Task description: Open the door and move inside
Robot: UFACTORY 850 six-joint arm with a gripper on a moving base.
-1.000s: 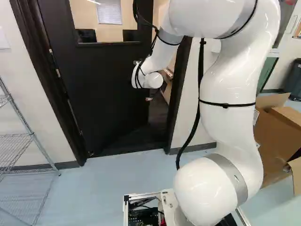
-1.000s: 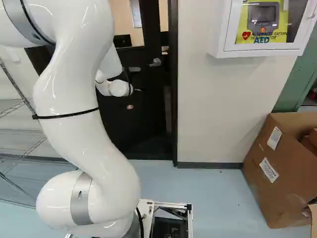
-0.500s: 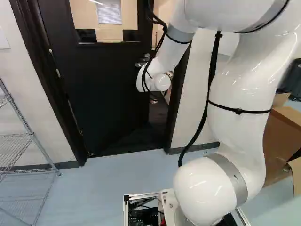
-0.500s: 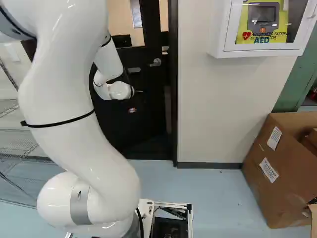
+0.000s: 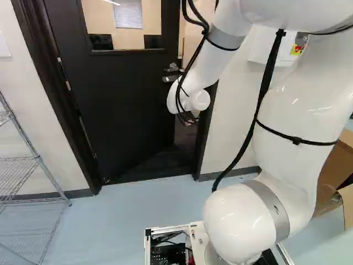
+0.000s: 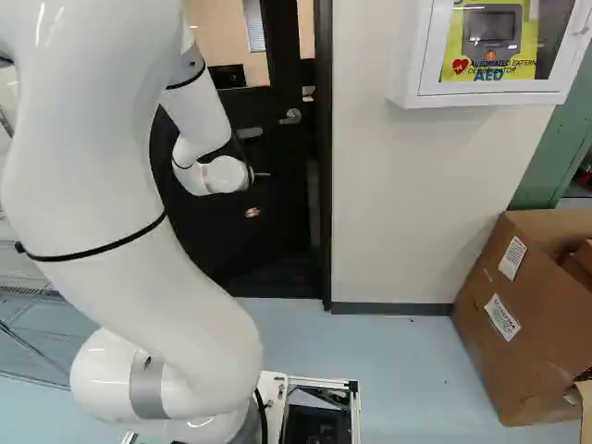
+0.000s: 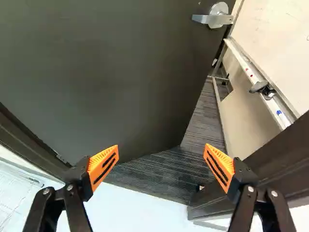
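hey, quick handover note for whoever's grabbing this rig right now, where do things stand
Black gripper with orange pads: open, holding nothing.
Black windowed door: ajar; its silver lever handle is ungripped.
Done: door partly open.
Left: probably push it wider, then drive the white-framed base through; it stands outside the dark door frame.

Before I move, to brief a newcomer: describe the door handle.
Find the dark door, ajar, with a window up high. Follow it to its free edge. The handle there is a silver lever on a round plate, unlike the dark clip on the pale rail beyond.
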